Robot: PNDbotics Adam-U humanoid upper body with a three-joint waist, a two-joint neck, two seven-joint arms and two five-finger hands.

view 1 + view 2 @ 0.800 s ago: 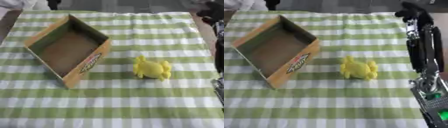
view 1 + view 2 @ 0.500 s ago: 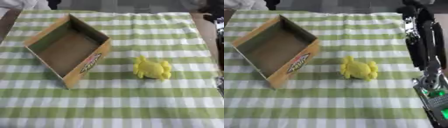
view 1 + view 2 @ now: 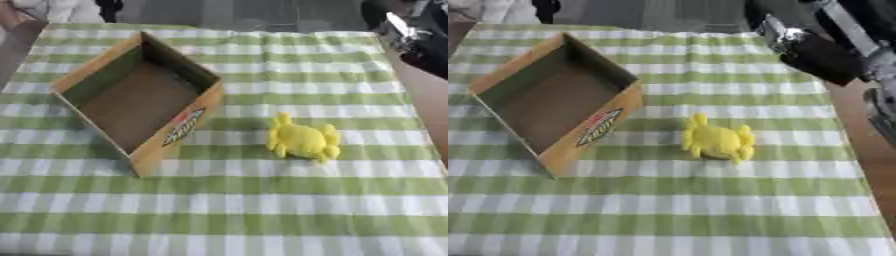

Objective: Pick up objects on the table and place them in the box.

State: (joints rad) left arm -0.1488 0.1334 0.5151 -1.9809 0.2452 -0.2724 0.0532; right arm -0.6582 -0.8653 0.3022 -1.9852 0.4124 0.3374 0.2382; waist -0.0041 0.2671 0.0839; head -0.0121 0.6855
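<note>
The yellow toy (image 3: 302, 140) lies on the green-and-white checked cloth (image 3: 262, 210) that covers the bench, just right of the open cardboard box (image 3: 140, 102) and apart from it, in the same spot relative to the box as 0.8 s ago. The box is empty, its printed side wall facing the toy. The right hand (image 3: 811, 47) has come in from the upper right: earlier the arm stood along the right edge, and now its dark wrist and hand hang over the far right part of the cloth, well above and beyond the toy, touching nothing. It holds nothing, but whether its fingers are curled or straight I cannot tell. The left hand does not show.
</note>
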